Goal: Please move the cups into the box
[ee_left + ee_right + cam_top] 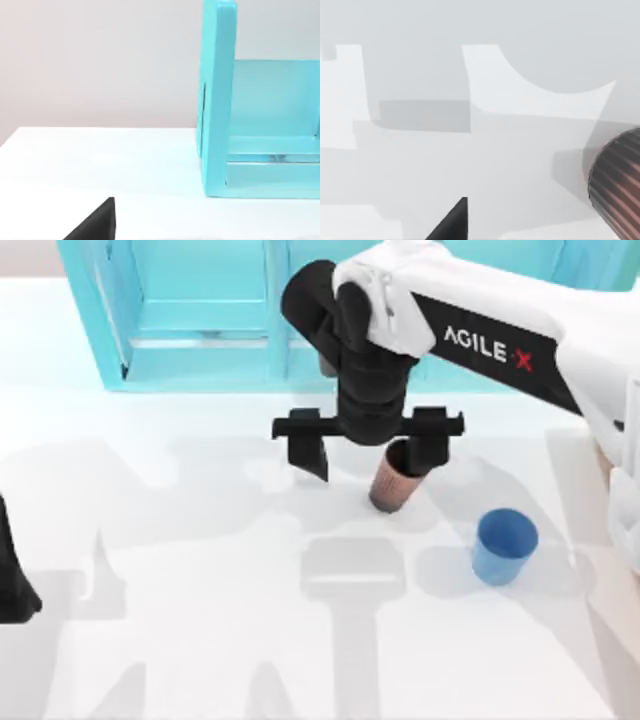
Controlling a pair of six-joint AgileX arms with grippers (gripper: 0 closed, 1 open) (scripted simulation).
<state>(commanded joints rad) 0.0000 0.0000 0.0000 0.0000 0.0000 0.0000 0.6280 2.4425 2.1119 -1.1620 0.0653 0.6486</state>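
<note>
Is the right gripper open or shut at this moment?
Open. In the top view the right gripper has its two black fingers spread wide, one at the reddish-brown ribbed cup; nothing is clamped.

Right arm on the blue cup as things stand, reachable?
Probably yes. The blue cup stands upright in the open, apart from the reddish-brown cup, where the right gripper hovers with open fingers. Nothing lies between them.
</note>
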